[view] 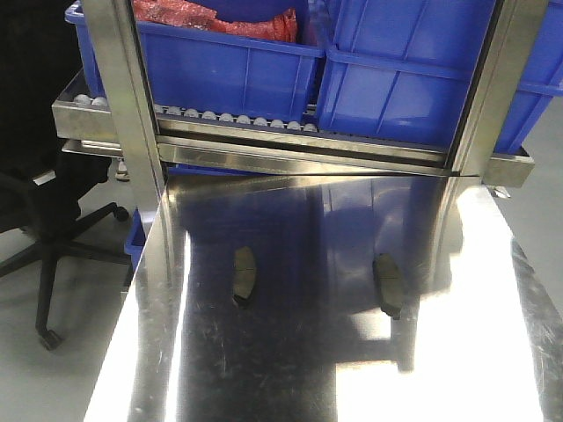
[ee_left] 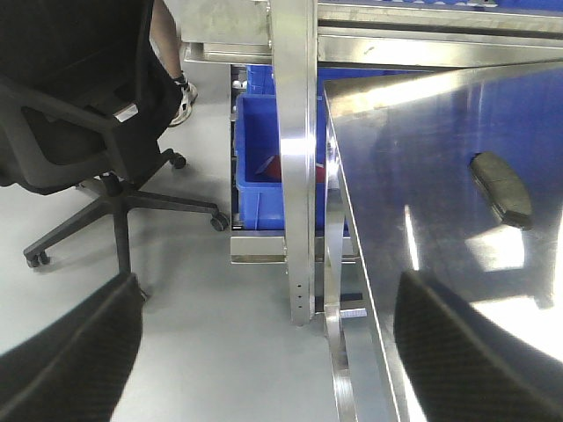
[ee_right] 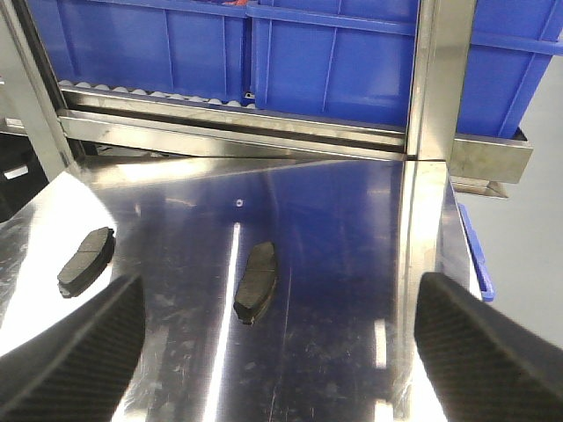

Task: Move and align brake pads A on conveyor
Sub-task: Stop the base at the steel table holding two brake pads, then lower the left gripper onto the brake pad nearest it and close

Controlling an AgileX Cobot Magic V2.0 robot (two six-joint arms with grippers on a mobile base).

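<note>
- Shiny steel table is carrying two brake pads A in the front view, one pad at seven o'clock, another pad at four; blue bins behind.
- Left wrist: left gripper is hanging spread wide, empty; pad at three.
- Right wrist: right gripper is gaping, empty; one pad at nine, another pad at six.

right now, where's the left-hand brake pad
The left brake pad lies on the steel table, left of centre in the front view, level with the other pad to its right.
</note>
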